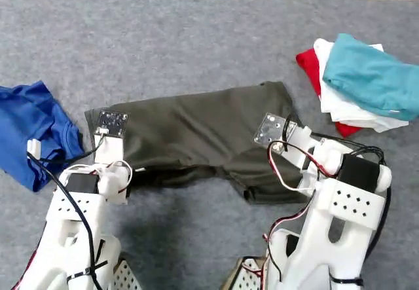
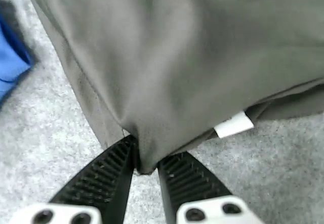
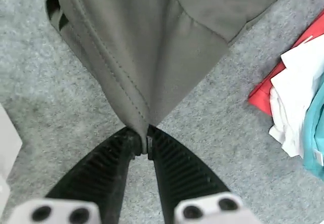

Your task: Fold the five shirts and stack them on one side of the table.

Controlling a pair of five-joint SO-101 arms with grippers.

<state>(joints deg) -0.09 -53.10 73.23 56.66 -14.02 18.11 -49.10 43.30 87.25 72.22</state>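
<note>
Grey felt covers the table (image 1: 196,41). Nearest, the left gripper (image 2: 144,158) and right gripper (image 3: 144,138) each pinch an edge of the olive shirt (image 1: 196,133), which lies spread mid-table. The left wrist view reveals its white label (image 2: 233,125). Far right, a teal shirt (image 1: 370,80) tops a white shirt (image 1: 347,110) and red shirt (image 1: 308,64). A blue shirt (image 1: 29,129) lies crumpled at the left.

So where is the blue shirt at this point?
In the high view the blue shirt lies crumpled at the left edge of the table, beside the left claw and the left end of the olive shirt.
</note>
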